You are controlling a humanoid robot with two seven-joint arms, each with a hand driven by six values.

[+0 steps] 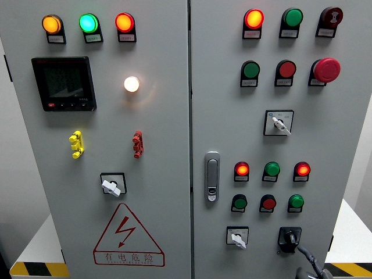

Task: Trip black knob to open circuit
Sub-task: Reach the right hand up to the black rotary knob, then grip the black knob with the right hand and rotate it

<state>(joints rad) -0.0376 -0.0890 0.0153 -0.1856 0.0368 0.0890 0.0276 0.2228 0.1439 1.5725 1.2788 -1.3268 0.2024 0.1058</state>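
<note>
- A grey cabinet [168, 244] is seen head-on, split by a seam into a left door and a right door.
- Left door: orange, green and red lamps are lit along the top; a dark meter [64, 83] sits below them, with a white lamp [131, 84] glowing to its right.
- A yellow handle [76, 144] and a red handle [138, 143] are mounted mid-door, above a white switch [111, 186] and a red warning triangle [128, 236].
- Right door: rows of red and green buttons, a red mushroom button [326, 70] and a door latch [212, 176] are fitted.
- The black knob [289, 237] is set at the lower right of the right door, right of a white selector [237, 237]. It is unobstructed.
- The right hand [311, 266] is seen at the bottom edge, just below and right of the knob; only dark fingers are visible, so how far open it is cannot be told. Nothing is seen held.
</note>
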